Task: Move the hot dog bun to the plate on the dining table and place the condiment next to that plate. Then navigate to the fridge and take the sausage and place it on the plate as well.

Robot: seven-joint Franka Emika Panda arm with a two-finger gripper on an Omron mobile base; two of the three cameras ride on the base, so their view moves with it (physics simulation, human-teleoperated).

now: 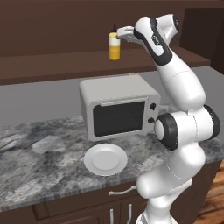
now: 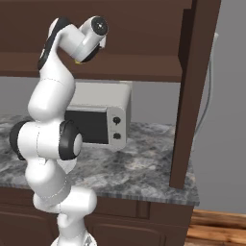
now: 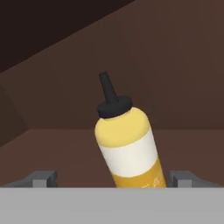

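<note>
The condiment [image 1: 114,46], a slim yellow squeeze bottle with a white band and dark nozzle, stands upright on a dark brown shelf [image 1: 52,65] above the counter. My gripper [image 1: 122,34] reaches from the right at the height of the bottle's shoulder. In the hand view the condiment [image 3: 127,144] looks tilted and close, and my gripper [image 3: 113,178] is open, one fingertip on each side of its lower body, not closed on it. The hot dog bun, the dining table, the fridge and the sausage are out of view.
A grey microwave [image 1: 120,107] sits on the marbled counter [image 1: 39,153] under the shelf. A bright white round plate [image 1: 105,159] lies in front of it. A brown wooden upright [image 2: 192,96] bounds the shelf on the right, and the wall is close behind.
</note>
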